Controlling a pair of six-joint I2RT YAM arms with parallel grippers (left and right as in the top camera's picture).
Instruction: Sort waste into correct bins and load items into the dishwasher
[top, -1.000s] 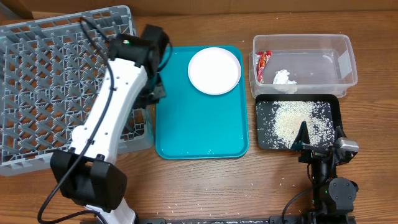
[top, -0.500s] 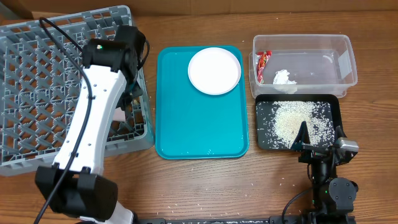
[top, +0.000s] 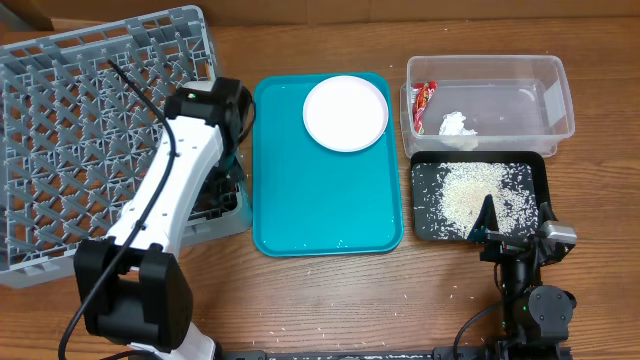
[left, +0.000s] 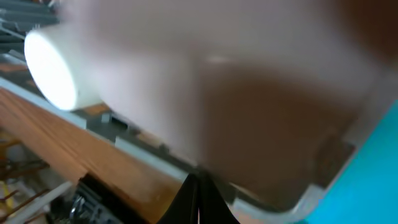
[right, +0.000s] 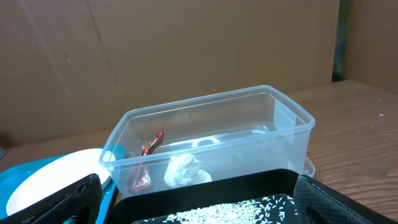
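The grey dish rack (top: 70, 130) stands at the left. My left arm reaches down at its right front edge, and my left gripper (top: 228, 190) is mostly hidden under the arm. In the left wrist view its fingers (left: 198, 193) are shut together, with a white cup (left: 53, 71) lying blurred to the left. The round plate (top: 345, 112) sits on the teal tray (top: 320, 210). The clear tub (top: 520, 60) holds the red-and-white wrapper (top: 424, 100) and the tissue (top: 458, 125). The black tray (top: 425, 215) holds rice (top: 475, 195). My right gripper (top: 490, 222) is open at that tray's front edge. Bowls and chopsticks are out of view.
A few loose rice grains (top: 465, 292) lie along the teal tray's front edge. In the right wrist view the tub (right: 249, 124) stands just behind the black tray (right: 205, 193), with a cardboard wall behind it.
My left arm swung left from the teal tray's edge over the rack, then came back down to the rack's right front edge. The rack has shifted slightly. The right arm has not moved.
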